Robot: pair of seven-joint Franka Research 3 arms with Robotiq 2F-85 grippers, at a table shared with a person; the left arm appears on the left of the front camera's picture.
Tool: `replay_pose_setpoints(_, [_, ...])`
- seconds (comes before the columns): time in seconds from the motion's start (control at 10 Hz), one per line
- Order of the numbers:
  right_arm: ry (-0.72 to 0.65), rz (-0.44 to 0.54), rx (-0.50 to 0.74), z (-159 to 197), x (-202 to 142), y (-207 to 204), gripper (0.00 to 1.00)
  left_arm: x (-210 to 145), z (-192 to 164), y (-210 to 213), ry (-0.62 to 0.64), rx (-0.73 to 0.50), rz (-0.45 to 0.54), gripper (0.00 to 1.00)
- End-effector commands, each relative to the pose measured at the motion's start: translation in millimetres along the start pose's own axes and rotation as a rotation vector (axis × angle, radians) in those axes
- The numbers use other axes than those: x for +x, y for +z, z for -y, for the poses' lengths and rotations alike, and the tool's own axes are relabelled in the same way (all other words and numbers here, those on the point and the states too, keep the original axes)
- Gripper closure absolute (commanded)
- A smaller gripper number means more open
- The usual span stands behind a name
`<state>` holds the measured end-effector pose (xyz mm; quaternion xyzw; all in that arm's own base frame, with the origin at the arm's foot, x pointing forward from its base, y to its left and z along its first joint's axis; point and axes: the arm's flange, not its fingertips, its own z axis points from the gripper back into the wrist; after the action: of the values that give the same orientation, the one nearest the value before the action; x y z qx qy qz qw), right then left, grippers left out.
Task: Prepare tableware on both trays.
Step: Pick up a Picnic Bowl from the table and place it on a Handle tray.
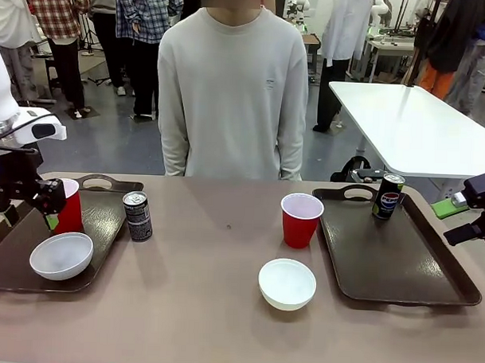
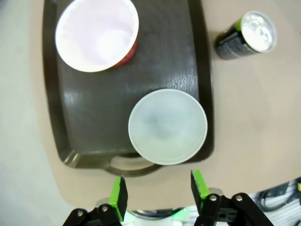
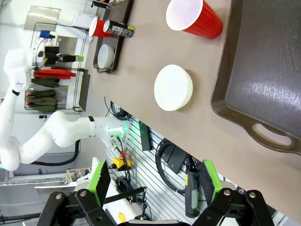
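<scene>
On the left tray point(image 1: 106, 216) stand a red cup point(image 1: 69, 211) and a white bowl point(image 1: 61, 256). A dark can point(image 1: 137, 216) stands on the table just off that tray's right rim. My left gripper point(image 1: 42, 205) hovers beside the red cup. From the left wrist, the gripper point(image 2: 157, 193) is open and empty, above the tray's handle end, near the bowl point(image 2: 168, 126). The right tray point(image 1: 391, 258) carries a dark can point(image 1: 388, 196) at its far corner. A second red cup point(image 1: 301, 219) and white bowl point(image 1: 287, 283) sit mid-table. My right gripper point(image 3: 155, 181) is open and empty, off the right tray's outer side.
A person point(image 1: 234, 93) stands at the far side of the table, hands out of sight. A second white table point(image 1: 412, 124) stands behind on the right. The right wrist view shows cables and a rack point(image 3: 61, 70) below the table edge.
</scene>
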<state>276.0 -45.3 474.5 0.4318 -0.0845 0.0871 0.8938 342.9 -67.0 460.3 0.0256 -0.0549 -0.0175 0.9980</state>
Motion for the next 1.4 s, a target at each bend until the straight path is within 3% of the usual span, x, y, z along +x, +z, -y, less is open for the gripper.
replay_pose_setpoints(0.0, [-0.004, 0.003, 0.015, -0.3, 0.5, -0.2, 0.0, -27.0, -3.4, 5.0, -0.025, -0.002, 0.017, 0.28])
replay_pose_setpoints(0.1, [-0.004, 0.003, 0.015, -0.3, 0.5, -0.2, 0.0, -26.4, -3.4, 8.4, -0.03, 0.002, 0.017, 0.28])
replay_pose_setpoints(0.2, [-0.004, 0.003, 0.015, -0.3, 0.5, -0.2, 0.0, -24.2, -7.4, 12.0, -0.026, -0.079, 0.032, 0.28])
replay_pose_setpoints(0.5, [0.0, 0.0, 0.0, 0.0, 0.0, 0.1, 0.0, -8.5, -71.6, 9.3, -0.043, -0.731, 0.06, 0.28])
replay_pose_setpoints(0.6, [-0.119, -0.01, -0.159, -12.8, -16.5, 9.7, 0.0, -5.9, -90.5, 2.8, -0.062, -0.881, 0.091, 0.28])
replay_pose_setpoints(0.7, [-0.18, -0.035, -0.234, -35.9, -25.7, 6.2, 0.0, -7.2, -101.0, -2.8, -0.064, -0.944, 0.103, 0.28])
replay_pose_setpoints(0.8, [-0.172, -0.095, -0.286, -57.6, -30.8, -3.4, 0.0, -8.5, -108.2, -8.3, -0.058, -1.004, 0.132, 0.28])
replay_pose_setpoints(1.0, [-0.146, -0.17, -0.506, -98.5, -30.4, -33.4, 0.0, -11.0, -109.4, -21.7, 0.001, -1.138, 0.177, 0.28])
replay_pose_setpoints(1.3, [-0.139, -0.264, -0.633, -137.6, -10.5, -80.5, 0.0, -19.9, -116.4, -33.0, 0.071, -1.27, 0.235, 0.28])
